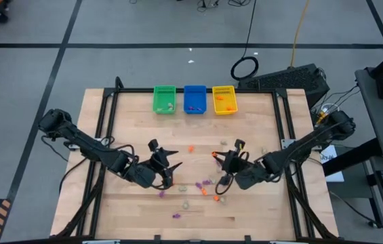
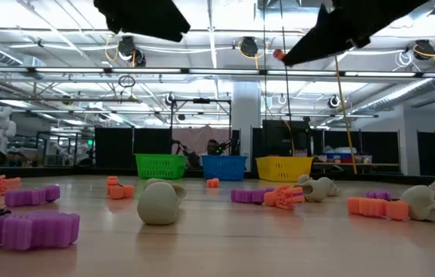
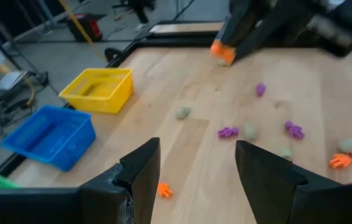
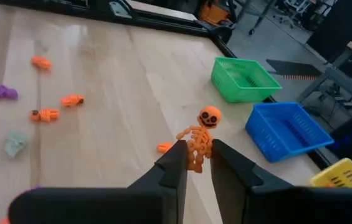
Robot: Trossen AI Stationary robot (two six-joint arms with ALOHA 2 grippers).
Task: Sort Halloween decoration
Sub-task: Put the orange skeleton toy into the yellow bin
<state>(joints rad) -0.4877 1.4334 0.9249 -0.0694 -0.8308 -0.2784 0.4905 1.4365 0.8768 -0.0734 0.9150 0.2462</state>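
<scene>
Right pincer (image 4: pixel 195 163) clamped on orange skeleton (image 4: pixel 199 138), lifted off tabletop (image 4: pixel 101 93); long axis upright, head away from fingers. Yellow bin (image 4: pixel 344 174) ahead, nearest of three. Left pincer (image 3: pixel 197 168) apart, empty, waiting alongside.

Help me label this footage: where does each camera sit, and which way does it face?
High: overhead, straight down on table; both arms show.
Low: tabletop height, facing the bins; arms overhead.
Left wrist: past open left gripper toward yellow bin and blue bin.
Right wrist: past right gripper holding orange skeleton, toward green bin.
Shared: both wrist views show the blue bin.
</scene>
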